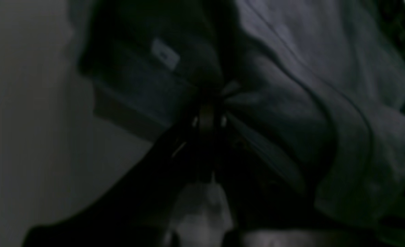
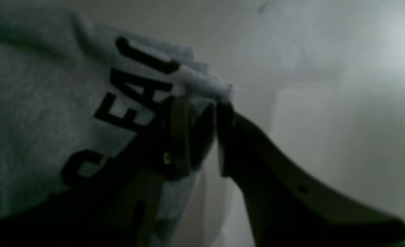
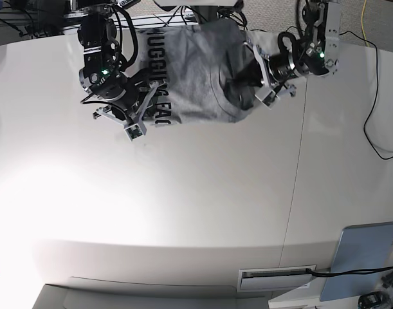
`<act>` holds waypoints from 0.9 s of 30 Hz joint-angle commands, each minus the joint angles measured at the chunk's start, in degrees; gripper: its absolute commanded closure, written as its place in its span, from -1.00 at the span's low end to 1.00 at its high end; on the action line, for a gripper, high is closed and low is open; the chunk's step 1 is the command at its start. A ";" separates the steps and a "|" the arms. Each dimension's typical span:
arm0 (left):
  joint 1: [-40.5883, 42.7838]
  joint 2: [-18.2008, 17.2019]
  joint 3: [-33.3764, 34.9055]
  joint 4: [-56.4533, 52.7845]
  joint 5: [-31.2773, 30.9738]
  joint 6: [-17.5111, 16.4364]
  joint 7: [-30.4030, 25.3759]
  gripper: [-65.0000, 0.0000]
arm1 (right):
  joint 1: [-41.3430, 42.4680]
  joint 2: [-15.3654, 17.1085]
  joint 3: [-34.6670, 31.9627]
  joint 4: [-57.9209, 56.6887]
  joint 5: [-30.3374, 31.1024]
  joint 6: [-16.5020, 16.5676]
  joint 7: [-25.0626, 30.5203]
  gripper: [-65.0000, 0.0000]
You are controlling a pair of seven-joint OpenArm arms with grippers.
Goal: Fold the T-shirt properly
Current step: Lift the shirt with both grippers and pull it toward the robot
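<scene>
The bench (image 3: pixel 202 193) was a broad white surface, brightly lit near its front left in the base view. At its far edge lay the T-shirt (image 3: pixel 196 71), a large heather-grey garment bunched into a rough wide shape rather than spread flat, held at both ends by the two arms. Its fabric was soft and mottled, with deep folds and a dark hollow near the middle-right where the cloth gathered. Bold black block lettering ran sideways along the end toward the right arm; in the right wrist view the letters "FAC" and part of a "G" showed on the pale grey cloth. In the left wrist view the shirt looked darker and shadowed, with a stitched seam curving across it, a hemmed edge, and a small pale label (image 1: pixel 165 55) on the cloth.

The right pincer (image 2: pixel 202 113) had its two dark fingers pinching a folded edge of the T-shirt just beside the lettering, with the cloth between them. The left pincer (image 1: pixel 207 103) was pressed together on a gathered bunch of the shirt, whose folds radiated from the grip.

A black cable (image 3: pixel 376 96) trailed across the bench's right side, and a pale blue-grey panel (image 3: pixel 366 257) sat at the front right corner.
</scene>
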 commanded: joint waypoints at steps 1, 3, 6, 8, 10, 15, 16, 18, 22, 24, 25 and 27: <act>-1.53 -0.44 -0.22 -0.85 2.51 1.18 -0.07 1.00 | 0.50 0.13 0.15 1.60 0.15 -0.26 0.83 0.61; -4.09 -0.42 -0.22 -3.41 2.64 1.62 -1.97 1.00 | 0.50 0.13 0.13 1.66 -0.04 -0.39 0.39 0.61; -8.44 -0.22 -0.22 -7.39 2.62 2.21 -6.93 1.00 | 0.48 0.13 0.13 1.64 0.00 -0.37 -0.42 0.61; -11.69 0.13 -0.22 -9.73 2.62 2.19 -9.70 1.00 | 0.46 0.13 0.13 1.64 0.00 -0.35 -0.46 0.61; -15.15 0.74 -0.22 -11.45 2.58 2.21 -10.58 1.00 | 0.46 0.13 0.13 1.64 0.00 -0.37 -0.74 0.61; -21.88 0.87 -0.24 -11.41 -0.55 2.32 -8.35 1.00 | 0.48 0.13 0.13 1.64 -0.04 -0.39 -1.03 0.61; -22.53 0.48 -0.26 -10.58 -2.97 2.45 -5.31 1.00 | 0.50 0.15 0.15 1.64 -0.13 -0.44 -1.01 0.61; -22.71 -0.68 -0.28 -7.93 -8.70 2.40 2.16 1.00 | 0.50 0.13 0.13 1.57 -1.18 -0.83 -0.57 0.61; -18.12 -4.24 -0.28 -1.53 -18.56 2.38 13.20 1.00 | 0.52 0.15 0.13 1.57 -2.78 -1.31 0.61 0.61; -13.81 -6.27 -0.28 1.22 -20.02 2.27 13.42 1.00 | 0.55 0.13 0.13 1.53 -2.78 -1.31 0.87 0.61; -11.43 -7.32 -0.28 2.49 -20.28 2.19 12.90 1.00 | 0.55 0.15 0.13 1.46 -2.75 -1.31 1.25 0.61; -6.64 -9.49 -0.28 4.94 -20.41 2.21 10.58 1.00 | 0.57 0.15 0.13 1.46 -2.78 -1.31 1.70 0.61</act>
